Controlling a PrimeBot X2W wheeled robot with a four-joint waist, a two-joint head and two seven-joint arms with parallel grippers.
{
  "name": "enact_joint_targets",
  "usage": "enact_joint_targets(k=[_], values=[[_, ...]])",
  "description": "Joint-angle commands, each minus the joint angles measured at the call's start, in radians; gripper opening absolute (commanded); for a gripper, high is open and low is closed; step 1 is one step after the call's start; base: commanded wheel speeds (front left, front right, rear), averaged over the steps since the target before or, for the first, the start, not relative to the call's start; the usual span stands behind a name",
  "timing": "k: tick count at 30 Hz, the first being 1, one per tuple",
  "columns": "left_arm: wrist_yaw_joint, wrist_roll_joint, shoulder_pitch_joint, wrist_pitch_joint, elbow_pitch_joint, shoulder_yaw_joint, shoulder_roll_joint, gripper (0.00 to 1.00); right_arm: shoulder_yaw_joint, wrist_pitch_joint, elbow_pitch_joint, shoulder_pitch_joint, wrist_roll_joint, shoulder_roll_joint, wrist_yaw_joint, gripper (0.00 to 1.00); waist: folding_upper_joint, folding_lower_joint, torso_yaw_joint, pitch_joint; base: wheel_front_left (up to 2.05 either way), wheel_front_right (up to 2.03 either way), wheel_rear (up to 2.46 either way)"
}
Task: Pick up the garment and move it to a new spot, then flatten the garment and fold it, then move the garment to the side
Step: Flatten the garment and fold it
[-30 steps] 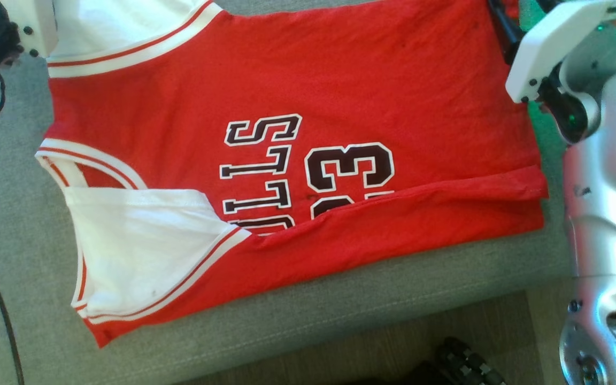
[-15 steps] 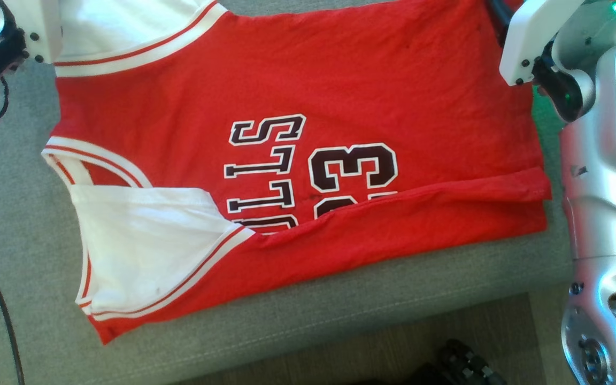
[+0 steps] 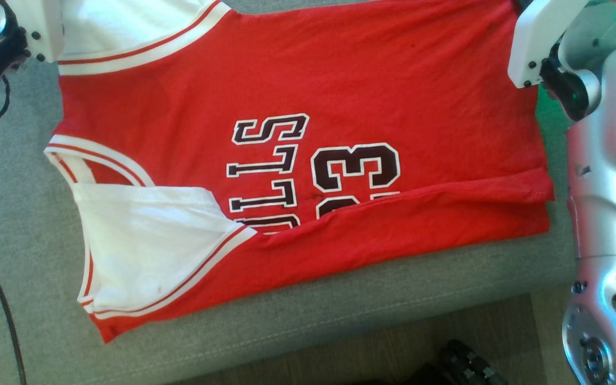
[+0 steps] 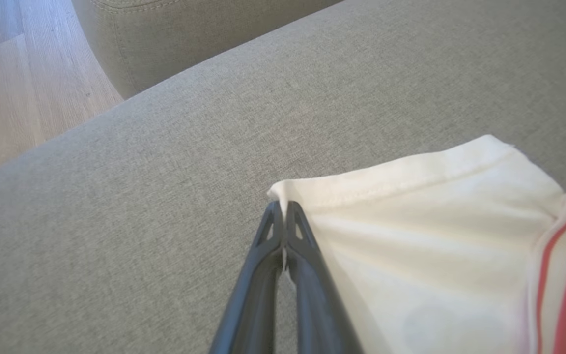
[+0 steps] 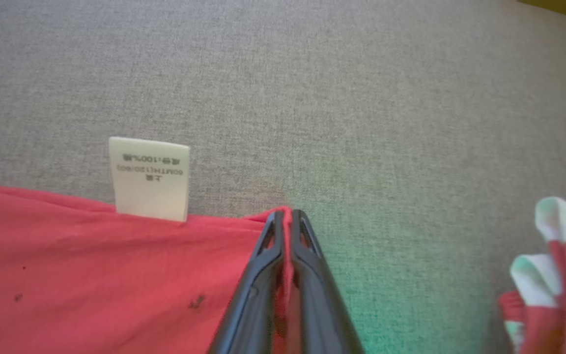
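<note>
The garment [image 3: 308, 107], a red jersey with white sleeves and dark lettering, lies spread flat on a grey cushion [image 3: 340, 315], its collar end toward the robot's left and its hem toward the right. Its near long side is folded over onto the front and covers part of the lettering. The left pincer [image 4: 283, 209] is clenched on the corner of the far white sleeve [image 4: 435, 236], with a sliver of white cloth pinched between its fingertips; the rest of the sleeve spreads away to the right in the left wrist view, and wooden floor [image 4: 17, 88] shows beyond the cushion. The right pincer [image 5: 287, 216] is clenched on the far corner of the red hem [image 5: 116, 275], red cloth showing between its closed fingers, with a white care label [image 5: 149, 178] sticking out from the hem's edge nearby.
</note>
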State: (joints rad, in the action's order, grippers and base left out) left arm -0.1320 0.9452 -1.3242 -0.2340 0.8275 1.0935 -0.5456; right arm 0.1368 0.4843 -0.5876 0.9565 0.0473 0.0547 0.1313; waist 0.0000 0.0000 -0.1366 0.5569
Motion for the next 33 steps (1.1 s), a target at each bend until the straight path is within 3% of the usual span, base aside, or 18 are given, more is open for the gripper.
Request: enact_joint_targets(k=[1, 8, 14, 21, 29, 33], values=[[0.001, 0.005, -0.072, 0.015, -0.006, -0.027, -0.038, 0.0, -0.002, 0.003, 0.044, 0.014, 0.01, -0.005, -0.001, 0.0, 0.0, 0.0, 0.0, 0.0, 0.0, 0.0, 0.0], [0.001, -0.002, -0.104, 0.101, -0.005, -0.014, -0.042, 0.0, 0.037, -0.084, 0.074, 0.039, -0.005, -0.005, -0.001, 0.0, 0.0, 0.0, 0.011, 0.0, 0.0, 0.0, 0.0], [0.001, -0.02, -0.139, 0.242, 0.026, -0.029, -0.03, 0.0, 0.065, -0.198, 0.023, 0.085, -0.03, -0.005, -0.001, 0.0, 0.0, 0.0, 0.033, -0.012, 0.0, 0.0, 0.0], [0.001, -0.012, -0.121, 0.401, -0.013, -0.029, -0.025, 0.0, 0.092, -0.274, -0.013, 0.078, 0.017, -0.005, -0.001, 0.0, 0.0, 0.0, 0.065, -0.038, 0.0, 0.0, 0.0], [0.002, 0.045, 0.004, 0.463, -0.177, -0.026, -0.11, 0.0, 0.1, -0.307, 0.058, -0.042, -0.009, -0.005, -0.001, 0.0, 0.0, 0.0, 0.101, -0.093, 0.0, 0.0, 0.0], [0.037, 0.06, 0.095, 0.481, -0.297, -0.042, -0.159, 0.0, 0.104, -0.302, 0.129, -0.132, -0.017, -0.005, -0.001, 0.0, 0.0, 0.0, 0.119, -0.125, 0.0, 0.0, 0.0]])
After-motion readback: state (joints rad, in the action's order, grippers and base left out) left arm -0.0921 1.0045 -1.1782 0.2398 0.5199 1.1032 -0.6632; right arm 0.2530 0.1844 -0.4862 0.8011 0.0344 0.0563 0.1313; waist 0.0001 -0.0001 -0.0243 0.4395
